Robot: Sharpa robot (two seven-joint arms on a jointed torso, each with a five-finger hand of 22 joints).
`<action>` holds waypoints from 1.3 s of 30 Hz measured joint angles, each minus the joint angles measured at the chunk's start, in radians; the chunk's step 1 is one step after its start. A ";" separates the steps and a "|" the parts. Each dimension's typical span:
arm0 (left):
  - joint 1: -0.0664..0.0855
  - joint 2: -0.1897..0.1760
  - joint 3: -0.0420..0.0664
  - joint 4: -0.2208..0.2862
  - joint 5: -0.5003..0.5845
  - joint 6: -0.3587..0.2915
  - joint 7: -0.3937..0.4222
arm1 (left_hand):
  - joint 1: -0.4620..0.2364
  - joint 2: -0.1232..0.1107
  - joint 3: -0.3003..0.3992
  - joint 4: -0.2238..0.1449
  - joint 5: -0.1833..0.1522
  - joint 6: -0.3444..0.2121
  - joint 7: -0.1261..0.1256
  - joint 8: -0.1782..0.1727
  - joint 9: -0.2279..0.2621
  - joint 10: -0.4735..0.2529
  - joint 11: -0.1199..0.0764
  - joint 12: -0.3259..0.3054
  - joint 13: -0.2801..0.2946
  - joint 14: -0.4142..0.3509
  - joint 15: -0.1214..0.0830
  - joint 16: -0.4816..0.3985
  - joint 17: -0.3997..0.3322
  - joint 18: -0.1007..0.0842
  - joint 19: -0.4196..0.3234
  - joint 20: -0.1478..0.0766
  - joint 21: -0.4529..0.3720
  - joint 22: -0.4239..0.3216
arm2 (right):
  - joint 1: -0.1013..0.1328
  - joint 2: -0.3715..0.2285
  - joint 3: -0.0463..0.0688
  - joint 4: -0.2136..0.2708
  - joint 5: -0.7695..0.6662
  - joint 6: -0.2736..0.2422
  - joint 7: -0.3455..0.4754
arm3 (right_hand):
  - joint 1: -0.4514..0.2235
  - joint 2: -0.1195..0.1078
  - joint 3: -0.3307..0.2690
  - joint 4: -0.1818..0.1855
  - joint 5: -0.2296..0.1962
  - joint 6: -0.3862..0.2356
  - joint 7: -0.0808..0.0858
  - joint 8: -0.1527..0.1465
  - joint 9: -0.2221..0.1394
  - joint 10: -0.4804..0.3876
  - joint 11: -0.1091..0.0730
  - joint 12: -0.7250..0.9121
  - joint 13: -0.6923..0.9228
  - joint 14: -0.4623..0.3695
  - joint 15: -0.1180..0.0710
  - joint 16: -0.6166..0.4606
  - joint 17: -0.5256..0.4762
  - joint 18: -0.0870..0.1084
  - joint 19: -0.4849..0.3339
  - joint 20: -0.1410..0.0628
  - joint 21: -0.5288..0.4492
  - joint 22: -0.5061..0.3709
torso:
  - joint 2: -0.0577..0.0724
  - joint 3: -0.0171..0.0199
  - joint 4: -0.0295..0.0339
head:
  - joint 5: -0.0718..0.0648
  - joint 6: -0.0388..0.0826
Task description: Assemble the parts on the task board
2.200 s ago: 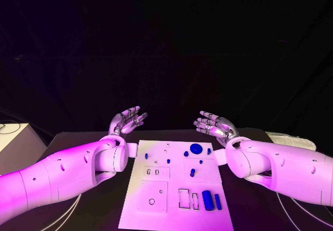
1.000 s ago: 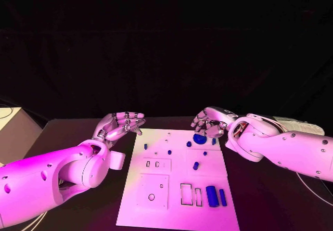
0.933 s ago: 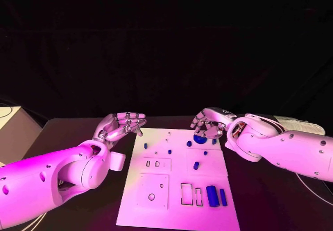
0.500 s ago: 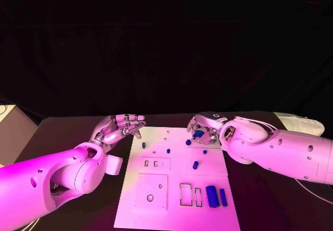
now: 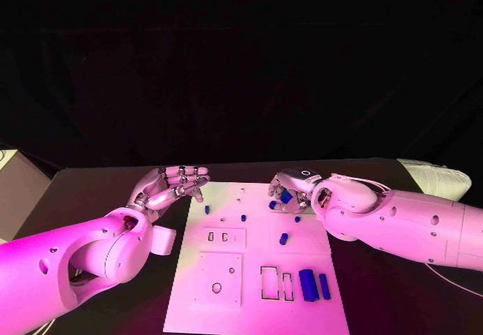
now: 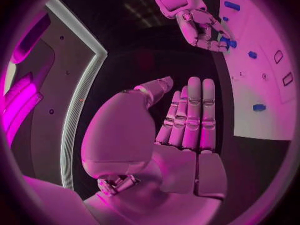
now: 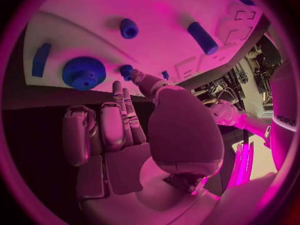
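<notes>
At the board's far left corner, your left hand [image 5: 169, 187] hovers off the task board [image 5: 227, 279], fingers loosely spread, gripping nothing; I judge it is waiting clear. The small blue parts [image 5: 283, 239] lie scattered mid-board, with long ones near the right. At the far right edge, your right hand [image 5: 289, 190] is low over the blue gear [image 7: 83, 72], fingers nearly closed, likely poised to take it.

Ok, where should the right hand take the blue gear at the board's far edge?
By its toothed rim, coming down from above: the gear seems to lie flat on the task board, so only the rim offers opposing sides.
</notes>
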 measured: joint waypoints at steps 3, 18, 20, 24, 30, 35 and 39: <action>0.000 -0.001 0.000 0.000 0.004 0.001 0.000 | 0.000 0.000 0.000 0.000 0.000 0.000 0.000 0.000 0.000 -0.001 -0.001 0.000 0.000 0.000 0.000 0.000 0.000 0.000 0.000 0.000 0.000 0.000 | -0.002 0.004 0.000 -0.004 -0.009 0.002 -0.005 | 0.000 0.000 -0.001 0.002 0.001 0.000 0.000 0.000 0.001 0.000 0.000 0.000 0.000 0.000 0.000 0.004 0.001 0.000 0.000 0.000 0.000 0.000 | 0.003 -0.0007 0.0019 | 0.001 -0.003; 0.002 -0.004 0.001 0.000 0.018 0.003 0.000 | 0.000 0.000 0.003 0.003 0.000 -0.003 0.003 0.000 0.001 -0.005 0.002 0.000 0.000 -0.004 0.004 0.005 0.000 0.000 -0.003 0.003 0.004 0.003 | -0.008 0.011 0.000 -0.007 -0.038 0.009 -0.019 | 0.011 0.011 0.013 0.018 0.022 0.024 -0.013 0.017 0.020 0.025 -0.013 0.015 0.012 0.000 0.000 0.021 0.010 0.000 0.007 -0.007 0.015 0.000 | 0.018 -0.0026 0.0080 | 0.005 -0.002; 0.002 -0.004 0.001 0.000 0.020 0.003 0.000 | 0.000 0.000 0.003 0.003 0.000 -0.003 0.003 0.000 0.001 -0.005 0.002 0.000 0.000 -0.003 0.004 0.005 0.000 0.000 -0.003 0.003 0.004 0.003 | -0.008 0.011 0.001 -0.005 -0.039 0.007 -0.019 | 0.018 0.018 0.017 0.023 0.027 0.032 -0.014 0.024 0.024 0.033 -0.014 0.016 0.013 0.000 0.000 0.025 0.013 0.000 0.007 -0.007 0.018 0.000 | 0.020 -0.0028 0.0084 | 0.004 -0.001; 0.002 -0.004 0.001 -0.001 0.023 0.004 -0.001 | 0.000 0.000 0.003 0.003 0.000 -0.003 0.003 0.000 0.001 -0.005 0.002 0.000 0.000 -0.003 0.004 0.005 0.000 0.000 -0.006 -0.001 0.009 0.005 | -0.008 0.010 0.001 0.000 -0.041 -0.002 -0.019 | 0.020 0.020 0.022 0.028 0.033 0.046 -0.017 0.032 0.033 0.051 -0.021 0.023 0.017 -0.004 -0.004 0.027 0.016 0.000 0.011 -0.011 0.023 0.000 | 0.023 -0.0030 0.0098 | 0.002 0.001; 0.002 -0.005 0.001 -0.003 0.028 0.005 -0.002 | 0.000 0.000 0.003 0.003 0.000 -0.003 0.003 0.000 0.001 -0.009 0.006 0.000 0.000 -0.003 0.004 0.010 0.000 0.000 -0.009 0.002 0.009 0.006 | -0.010 0.009 0.000 0.007 -0.041 -0.023 -0.020 | 0.032 0.032 0.041 0.025 0.026 0.060 -0.026 0.045 0.042 0.067 -0.028 0.024 0.022 -0.004 -0.011 0.031 0.015 -0.001 0.014 -0.015 0.024 -0.001 | 0.027 -0.0033 0.0117 | 0.001 0.006; 0.002 -0.006 0.001 -0.005 0.032 0.005 -0.004 | 0.000 0.000 0.003 0.003 0.000 -0.007 0.007 -0.003 0.001 -0.013 0.006 0.000 0.000 -0.003 0.004 0.013 0.000 0.000 -0.009 0.002 0.015 0.008 | -0.011 0.007 -0.001 0.014 -0.039 -0.066 -0.027 | 0.044 0.044 0.062 0.014 0.012 0.083 -0.036 0.068 0.058 0.079 -0.022 0.039 0.036 -0.005 -0.020 0.037 0.010 -0.015 0.018 -0.018 0.028 -0.001 | 0.030 -0.0038 0.0132 | 0.000 0.009; 0.002 -0.006 0.001 -0.007 0.033 0.006 -0.007 | 0.000 0.000 0.005 0.006 -0.006 -0.013 0.012 -0.007 0.001 -0.022 0.008 0.000 0.000 -0.003 0.004 0.018 0.000 0.000 -0.013 0.006 0.019 0.010 | -0.012 0.004 -0.001 0.021 -0.038 -0.123 -0.041 | 0.044 0.044 0.066 0.010 0.020 0.088 -0.038 0.078 0.070 0.080 -0.022 0.040 0.044 -0.002 -0.023 0.037 0.009 -0.015 0.019 -0.024 0.028 -0.001 | 0.032 -0.0044 0.0136 | 0.001 0.012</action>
